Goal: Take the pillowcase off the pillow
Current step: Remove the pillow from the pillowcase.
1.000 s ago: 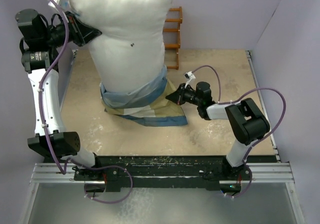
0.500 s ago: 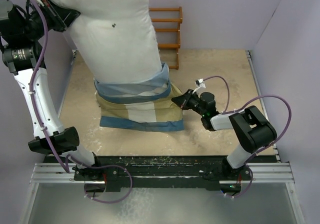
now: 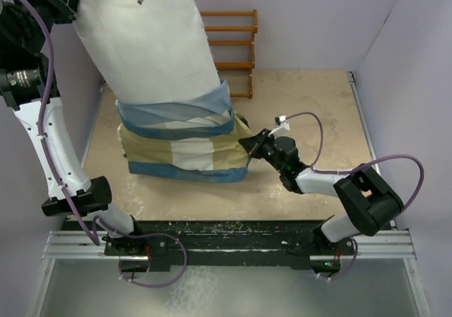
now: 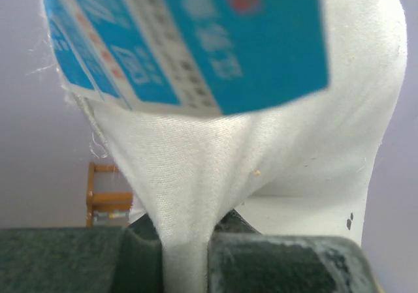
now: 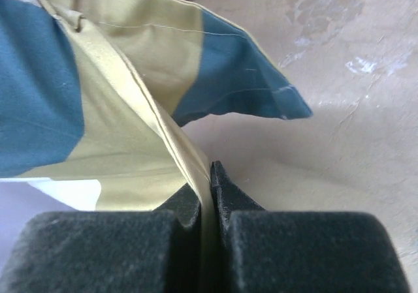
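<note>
Overhead and wrist views of the two arms with the pillow (image 3: 152,42) partly drawn out of the pillowcase (image 3: 183,151).

**Left jaws.** The left arm (image 3: 53,133) reaches high, and its jaws are closed to a narrow gap on a pinched fold of white pillow fabric at the cushion's upper corner. In the left wrist view the fold (image 4: 185,241) passes straight down between the two dark pads. A blue-and-white printed label (image 4: 196,38) sits on the pillow just beyond the jaws. The pillow hangs below these jaws, long and nearly upright, with small dark specks (image 3: 139,1) near its top.

**Pillowcase.** The cover is bunched in a blue and cream band around the pillow's lower end, well below the left jaws. Its tan, cream and blue lower part hangs spread above the surface (image 3: 311,105).

**Right jaws.** The right arm (image 3: 367,200) lies low, and its jaws are pressed fully together on the tan right-hand edge of the pillowcase. In the right wrist view a tan hem (image 5: 163,130) runs directly into the closed pads. Tan and blue blocks fan out beyond the jaws, ending in a blue corner (image 5: 261,91) over the surface.

**Background.** A wooden rack (image 3: 229,42) stands at the rear wall, beyond the right jaws and partly hidden by the pillow.
</note>
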Tool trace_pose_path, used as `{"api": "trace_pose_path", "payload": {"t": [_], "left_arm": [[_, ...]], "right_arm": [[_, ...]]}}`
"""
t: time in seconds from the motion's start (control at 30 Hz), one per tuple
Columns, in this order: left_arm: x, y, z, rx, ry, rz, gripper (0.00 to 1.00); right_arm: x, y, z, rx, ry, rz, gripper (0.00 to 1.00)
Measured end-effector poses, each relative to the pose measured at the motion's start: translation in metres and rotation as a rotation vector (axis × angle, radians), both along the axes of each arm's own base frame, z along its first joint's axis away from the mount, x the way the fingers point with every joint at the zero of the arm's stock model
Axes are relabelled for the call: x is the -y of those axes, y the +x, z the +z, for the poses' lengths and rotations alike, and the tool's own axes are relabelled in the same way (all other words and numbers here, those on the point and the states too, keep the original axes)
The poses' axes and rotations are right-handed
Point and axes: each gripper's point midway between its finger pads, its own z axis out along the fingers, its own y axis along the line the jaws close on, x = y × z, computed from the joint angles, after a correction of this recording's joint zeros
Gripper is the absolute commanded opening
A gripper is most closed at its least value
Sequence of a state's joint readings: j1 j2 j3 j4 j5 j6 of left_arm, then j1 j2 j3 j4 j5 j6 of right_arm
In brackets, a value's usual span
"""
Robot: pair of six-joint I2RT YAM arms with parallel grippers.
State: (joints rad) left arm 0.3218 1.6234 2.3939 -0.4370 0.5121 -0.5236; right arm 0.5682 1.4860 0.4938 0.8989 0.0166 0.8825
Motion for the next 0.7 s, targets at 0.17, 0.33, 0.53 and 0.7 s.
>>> {"api": "trace_pose_path", "payload": {"t": [0.17,0.33,0.53,0.7], "left_arm": [[-0.002,-0.011,0.03,0.11,0.03,0.034,0.0],[-0.006,-0.012,0.036,0.139,0.04,0.063,0.0],[0.025,-0.017,0.044,0.171,0.042,-0.127,0.0],[0.107,-0.029,0.019,0.154,0.12,-0.525,0.0]], "right_arm": [[0.0,-0.002,-0.008,-0.061,0.015,-0.067,0.0],[0.013,-0.008,-0.023,-0.115,0.032,-0.13,0.0],[-0.002,-0.034,-0.018,-0.012,-0.048,-0.014,0.65],[-0.01,-0.042,0.051,0.207,-0.176,0.108,1.0]]}}
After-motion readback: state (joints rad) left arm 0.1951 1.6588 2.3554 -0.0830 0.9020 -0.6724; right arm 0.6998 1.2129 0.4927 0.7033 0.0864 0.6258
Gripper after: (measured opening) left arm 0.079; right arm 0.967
